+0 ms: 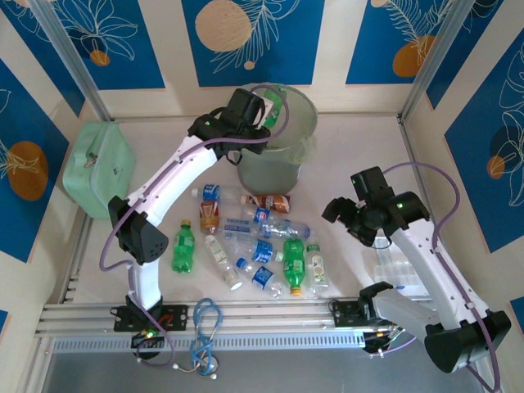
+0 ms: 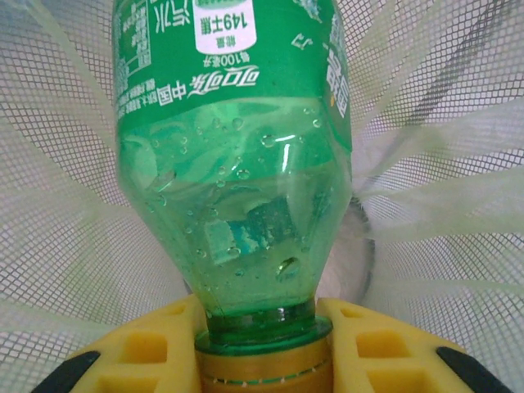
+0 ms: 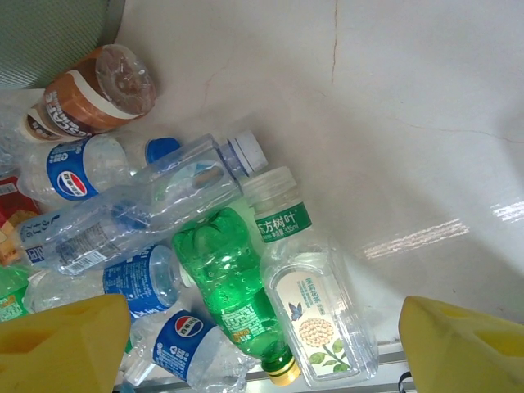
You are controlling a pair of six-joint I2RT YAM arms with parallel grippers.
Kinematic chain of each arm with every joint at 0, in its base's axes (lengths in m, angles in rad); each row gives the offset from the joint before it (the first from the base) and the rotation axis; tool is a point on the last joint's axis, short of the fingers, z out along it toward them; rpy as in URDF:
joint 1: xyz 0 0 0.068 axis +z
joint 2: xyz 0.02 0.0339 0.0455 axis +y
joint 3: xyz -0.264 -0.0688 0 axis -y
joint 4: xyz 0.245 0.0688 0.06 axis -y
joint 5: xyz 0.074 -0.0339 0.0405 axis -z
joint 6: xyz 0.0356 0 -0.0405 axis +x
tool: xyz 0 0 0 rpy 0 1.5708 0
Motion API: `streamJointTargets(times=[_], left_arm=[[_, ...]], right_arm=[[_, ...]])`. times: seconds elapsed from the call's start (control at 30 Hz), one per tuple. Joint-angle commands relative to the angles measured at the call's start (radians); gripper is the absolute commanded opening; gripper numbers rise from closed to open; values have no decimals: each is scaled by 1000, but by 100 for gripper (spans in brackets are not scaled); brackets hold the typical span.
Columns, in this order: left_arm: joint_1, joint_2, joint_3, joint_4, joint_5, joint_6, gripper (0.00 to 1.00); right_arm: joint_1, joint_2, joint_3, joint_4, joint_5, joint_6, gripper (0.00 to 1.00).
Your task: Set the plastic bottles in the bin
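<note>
Over at the far middle of the worktop [image 1: 360, 147] stands the bin [image 1: 304, 115], pale green and see-through, and the left arm reaches out to it so that the left tool [image 1: 250, 110] hangs over the left part of its mouth. From the left wrist view that tool [image 2: 264, 348] is clenched on the neck of a green bottle [image 2: 237, 164]: its yellow fingers [image 2: 143, 352] press in from both sides just below the collar, the cap is tucked between them, and the body points away from the wrist, with the bin's netted pale wall [image 2: 65, 213] and folds of clear liner spread behind it. The rest of the plastic bottles [image 1: 258, 241] lie in a loose heap on the worktop just on the near side of the bin, most of them on their sides and touching one another. A brown bottle [image 1: 270, 201] lies nearest the bin, a lone green one [image 1: 183, 247] sits at the left edge of the heap, and blue-labelled clear ones fill the middle. The right tool [image 1: 342, 213] hovers above the right edge of the heap, released, its yellow fingers [image 3: 61, 344] wide apart with nothing between them. Below it lie another green bottle [image 3: 229, 286] and, right beside it, a clear square bottle with a green band [image 3: 309, 299]. A mint-green case [image 1: 98, 168] leans at the far left.
</note>
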Motion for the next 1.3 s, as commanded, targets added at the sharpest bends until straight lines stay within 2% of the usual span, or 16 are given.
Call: streamJointTargets(times=[0.0, 0.13, 0.3, 0.53, 0.7, 1.0, 1.17, 1.27], left_arm=[[9, -10, 38, -23, -20, -10, 36], [9, -22, 37, -22, -24, -16, 58], [8, -45, 40, -26, -21, -19, 69], [8, -141, 15, -33, 2, -65, 72], [8, -329, -181, 66, 57, -121, 73], [10, -658, -564, 254, 181, -245, 76], [10, -772, -746, 415, 270, -314, 77], [10, -788, -785, 432, 284, -345, 77]], right_arm=[[22, 13, -29, -28, 4, -7, 86], [75, 44, -52, -30, 10, -2, 85], [154, 101, -78, -39, 2, -14, 85], [265, 202, -119, -35, -7, -33, 86], [298, 264, -151, 11, -49, -37, 87], [307, 344, -156, 28, -47, -61, 87], [307, 395, -153, 39, -48, -74, 86], [309, 414, -158, 43, -47, -72, 82]])
